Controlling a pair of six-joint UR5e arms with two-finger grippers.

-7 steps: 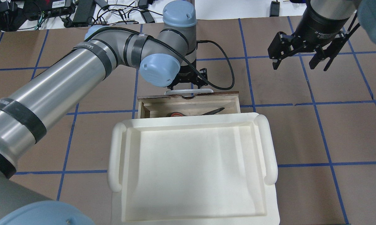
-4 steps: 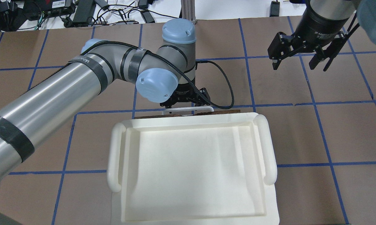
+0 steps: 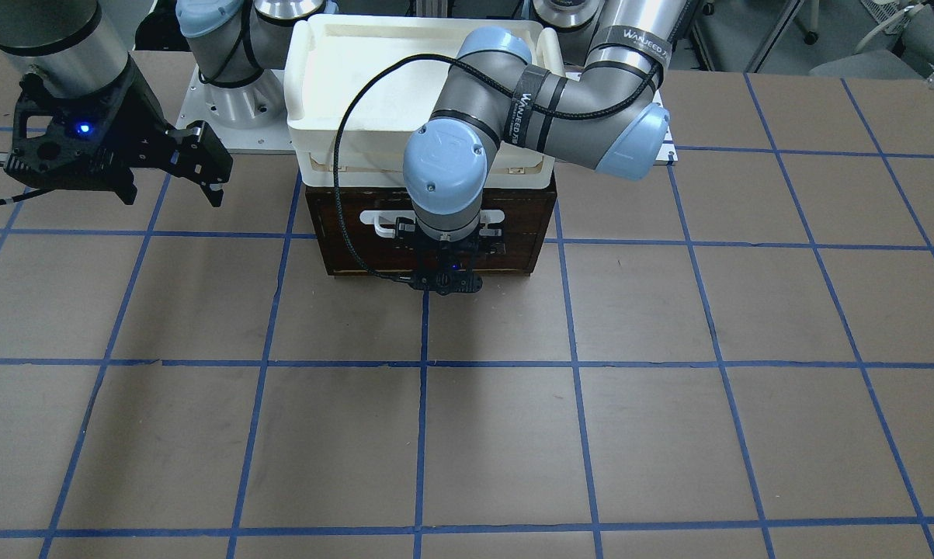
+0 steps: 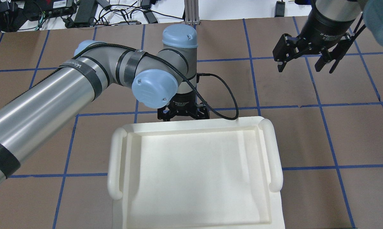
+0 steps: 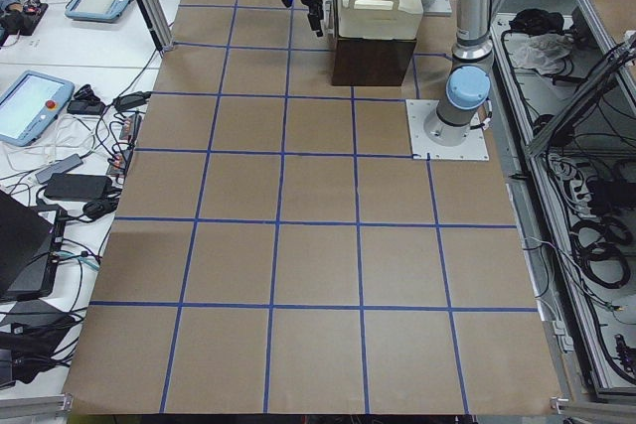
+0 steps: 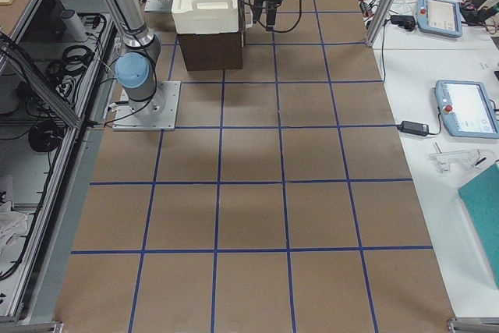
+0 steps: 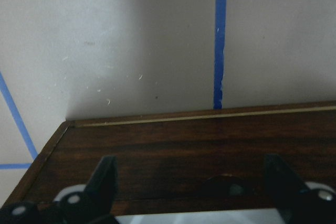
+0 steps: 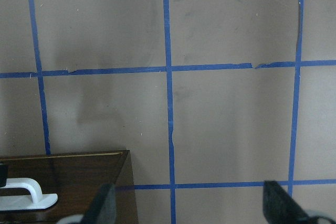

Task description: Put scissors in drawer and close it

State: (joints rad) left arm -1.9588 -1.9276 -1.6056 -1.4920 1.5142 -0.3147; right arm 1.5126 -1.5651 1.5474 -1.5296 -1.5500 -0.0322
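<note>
From across the table you see the shallow wooden drawer (image 3: 342, 233) with its dark brown front shut flush beneath the white plastic tray (image 3: 303, 116); the left gripper (image 3: 445, 268) hangs just in front of that face, over the middle of the white bar handle (image 3: 381, 221), while the right gripper (image 3: 203, 159) hovers well apart from it above the brown paper table (image 3: 591, 435) gridded with blue tape; from overhead you find the tray hiding the drawer entirely, the left gripper (image 4: 182, 115) at the tray's far edge and the right gripper (image 4: 304, 65) with its fingers spread wide and nothing between them; the two side views show you the tray sitting on a dark wooden cabinet (image 5: 373, 57) at the far end, too small to judge any fingers; your left wrist camera looks onto the dark drawer front, its fingers (image 7: 105, 182) set wide apart and clamping nothing; your right wrist camera shows wide-set fingers (image 8: 275, 203) over the taped paper, with a corner of the drawer and one end of the handle at lower left; the red-and-black-handled scissors are out of sight in every view.
</note>
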